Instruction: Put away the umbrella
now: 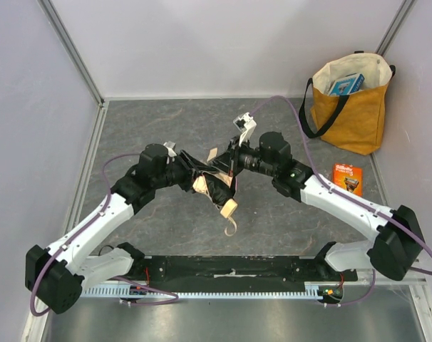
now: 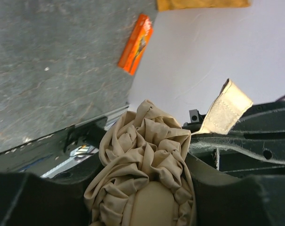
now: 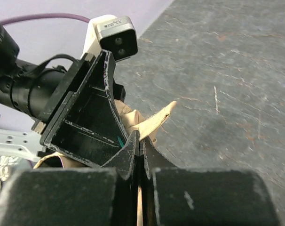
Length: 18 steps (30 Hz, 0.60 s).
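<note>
Grey mottled table (image 1: 166, 121), pale walls (image 1: 223, 43); umbrella (image 2: 142, 155) held mid-table

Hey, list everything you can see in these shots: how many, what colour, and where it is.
umbrella: one, pale beige, bunched up at mid-table between both grippers
tote bag: one, mustard yellow with black straps, upright in the far right corner
blue box: one, blue, in the tote bag's open top
orange box: one, orange, flat on the table at the right, nearer than the tote bag
table: one, dark grey
cables: two, purple, one looping along each arm
left gripper: one, black, closed around the umbrella's bunched fabric
right gripper: one, black, pinching the umbrella's beige strap
</note>
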{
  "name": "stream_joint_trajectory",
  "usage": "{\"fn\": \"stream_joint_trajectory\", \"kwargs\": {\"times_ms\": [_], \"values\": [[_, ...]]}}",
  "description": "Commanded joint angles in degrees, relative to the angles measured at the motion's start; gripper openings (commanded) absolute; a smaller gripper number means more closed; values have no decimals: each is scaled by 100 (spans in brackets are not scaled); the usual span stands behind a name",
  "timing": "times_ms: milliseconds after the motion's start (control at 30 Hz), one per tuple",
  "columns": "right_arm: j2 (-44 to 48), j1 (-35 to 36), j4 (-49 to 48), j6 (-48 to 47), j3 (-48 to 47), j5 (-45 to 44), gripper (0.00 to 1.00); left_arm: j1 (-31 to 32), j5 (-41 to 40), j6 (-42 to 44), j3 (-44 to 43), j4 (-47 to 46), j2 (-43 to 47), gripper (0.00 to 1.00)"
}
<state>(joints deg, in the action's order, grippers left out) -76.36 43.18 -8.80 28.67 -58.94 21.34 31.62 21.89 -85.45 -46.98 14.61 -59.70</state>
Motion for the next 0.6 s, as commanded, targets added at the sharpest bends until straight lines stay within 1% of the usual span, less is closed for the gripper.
{"fn": "stream_joint_trajectory", "kwargs": {"times_ms": [0,100,133,167,233,300,367,467,567], "values": [[841,226,-1165,83,380,-779,0,-129,-140,617,408,1369,-375,2],[921,138,-2754,1541,1128,-737,0,-129,-351,600,733,1334,-279,2],[921,147,-3203,1894,1330,-789,0,-138,-378,565,830,1308,-235,2],[921,156,-3660,2210,1550,-851,0,-156,-370,565,944,1255,-226,2],[938,156,-4294,2485,1744,-886,0,-164,-405,460,1155,1263,-191,2],[1035,226,-4507,2373,1789,-974,0,-200,-370,328,1288,1255,-269,2],[1280,322,-4394,2031,1772,-992,0,-191,-343,345,1210,1342,-480,2],[1448,541,-3719,1170,1422,-1027,0,-200,-440,599,1042,1667,-866,2],[1465,867,-3051,205,1034,-1245,0,-156,-466,696,1042,1676,-1078,2]]}}
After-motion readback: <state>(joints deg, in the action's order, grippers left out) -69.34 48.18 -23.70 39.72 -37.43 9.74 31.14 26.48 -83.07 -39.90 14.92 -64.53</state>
